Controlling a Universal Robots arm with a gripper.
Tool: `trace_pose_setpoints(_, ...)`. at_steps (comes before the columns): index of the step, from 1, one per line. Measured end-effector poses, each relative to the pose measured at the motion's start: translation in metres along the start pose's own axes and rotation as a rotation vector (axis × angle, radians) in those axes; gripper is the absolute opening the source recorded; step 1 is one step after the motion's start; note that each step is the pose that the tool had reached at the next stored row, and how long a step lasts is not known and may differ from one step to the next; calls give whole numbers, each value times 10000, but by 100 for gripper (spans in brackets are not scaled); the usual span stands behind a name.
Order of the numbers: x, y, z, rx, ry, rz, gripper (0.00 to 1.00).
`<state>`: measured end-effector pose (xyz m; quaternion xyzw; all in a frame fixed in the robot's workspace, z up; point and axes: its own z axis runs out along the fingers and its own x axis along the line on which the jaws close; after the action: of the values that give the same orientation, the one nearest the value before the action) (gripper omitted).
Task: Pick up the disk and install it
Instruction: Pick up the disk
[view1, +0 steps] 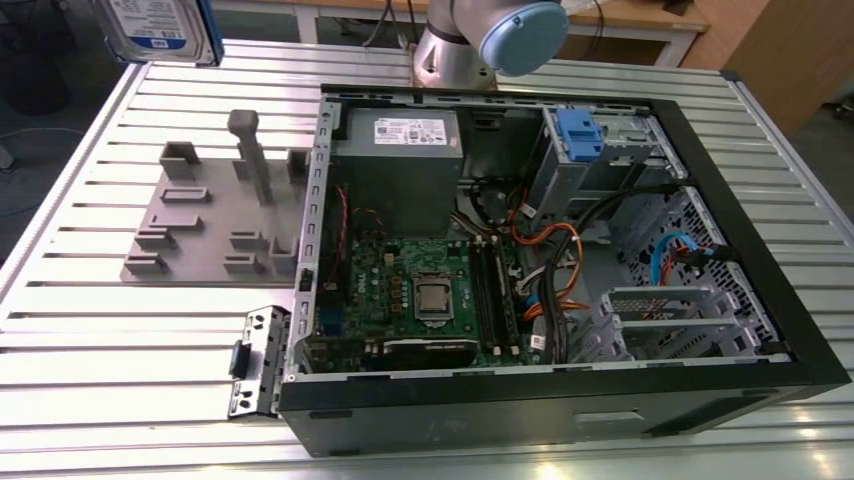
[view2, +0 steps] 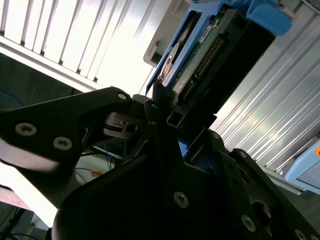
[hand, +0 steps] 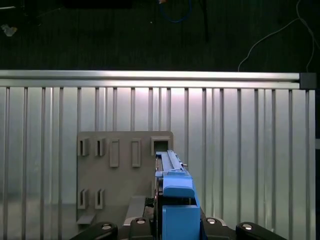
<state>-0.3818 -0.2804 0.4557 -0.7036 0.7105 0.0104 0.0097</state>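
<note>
Open case (view1: 761, 250) is holding motherboard (view1: 387, 275), blue clip (view1: 577, 130); gripper (view2: 167, 120) jaws are clamping disk (view2: 210, 55) over grey holder (hand: 125, 170).

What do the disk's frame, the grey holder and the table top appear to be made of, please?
The blue frame of the disk: smooth, bright and moulded, likely plastic. The grey holder: matte, uniform grey with blocky slots, probably plastic, possibly printed. The table top: silvery, ribbed, glinting slats, most likely aluminium profile.
</note>
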Motion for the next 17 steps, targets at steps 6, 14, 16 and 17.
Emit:
trace_pose_setpoints(6, -3, 0, -108, 1, -1, 0, 36)
trace_pose_setpoints(14, -6, 0, -213, 1, 0, 0, 36)
trace_pose_setpoints(16, -7, 0, -242, 0, 0, 0, 36)
trace_pose_setpoints(17, -7, 0, -258, 0, 0, 0, 36)
